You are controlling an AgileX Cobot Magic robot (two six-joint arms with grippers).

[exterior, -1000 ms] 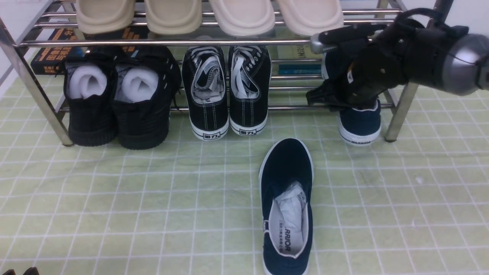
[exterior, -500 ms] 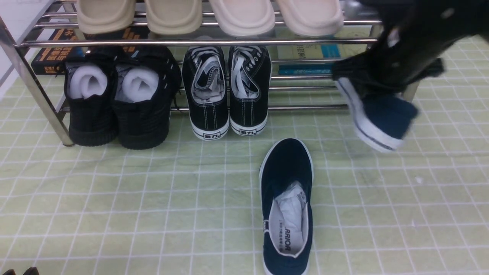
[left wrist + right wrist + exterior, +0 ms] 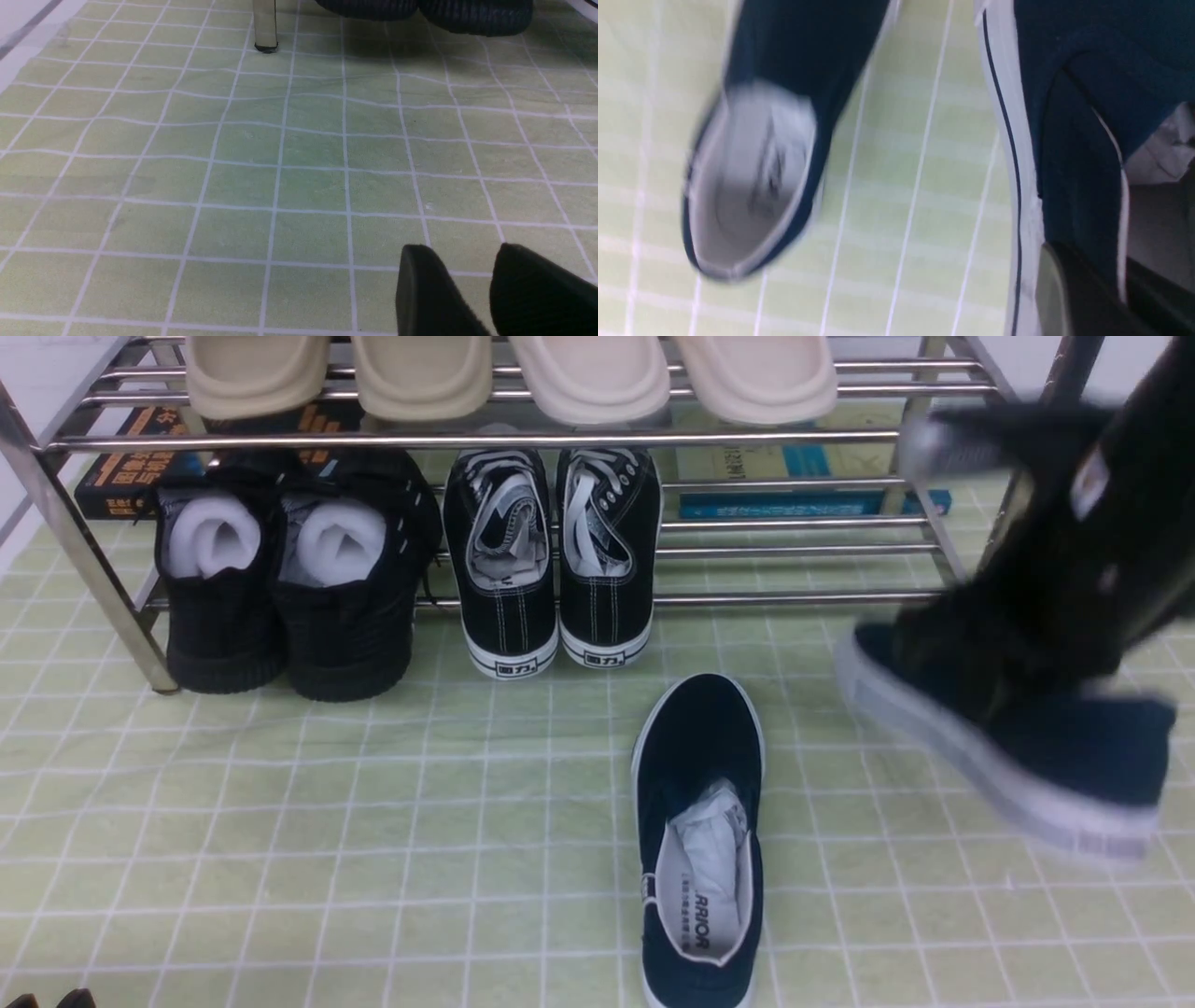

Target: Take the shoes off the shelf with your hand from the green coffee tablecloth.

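Right gripper (image 3: 1008,653), angled steeply down, clamps a navy shoe (image 3: 1092,756) above the green tablecloth (image 3: 373,803) before the chrome shelf (image 3: 467,439); left gripper (image 3: 462,254) parted.

A pair of black laced sneakers (image 3: 553,560) stands with its heels facing out. Just left of them sit two all-black shoes (image 3: 294,588) stuffed with white foam rolls (image 3: 215,535). Above them runs a row of four beige slippers (image 3: 509,373). Behind them to the left lies a dark book with orange lettering (image 3: 126,476), and to the right a blue book (image 3: 803,504).
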